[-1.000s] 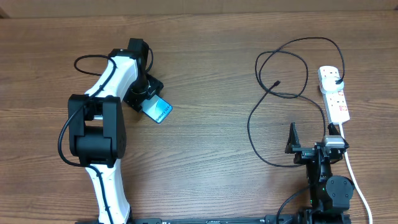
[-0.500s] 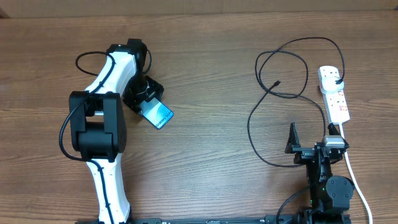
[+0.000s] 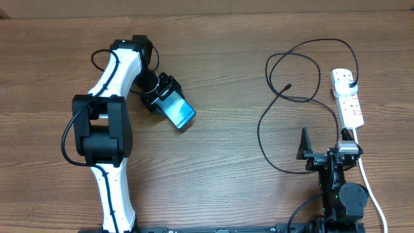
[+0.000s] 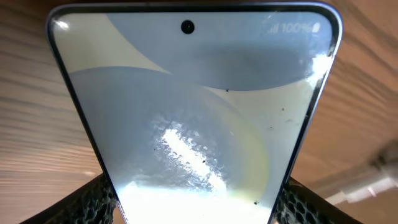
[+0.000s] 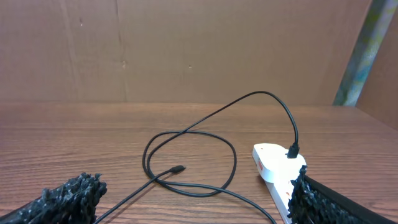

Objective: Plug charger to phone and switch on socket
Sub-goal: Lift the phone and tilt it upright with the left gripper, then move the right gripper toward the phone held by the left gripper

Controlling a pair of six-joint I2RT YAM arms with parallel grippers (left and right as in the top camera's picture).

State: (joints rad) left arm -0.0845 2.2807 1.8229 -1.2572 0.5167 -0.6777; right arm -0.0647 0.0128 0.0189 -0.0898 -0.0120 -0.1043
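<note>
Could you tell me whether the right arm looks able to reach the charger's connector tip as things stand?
Probably yes: the right gripper is open and empty, and the connector tip lies uncovered on the table ahead of it.

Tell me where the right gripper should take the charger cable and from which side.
Grip the charger cable just behind its small connector tip, coming down from above with the jaws across it. That end lies flat and loose on the table inside the loop, with bare wood on both sides.
</note>
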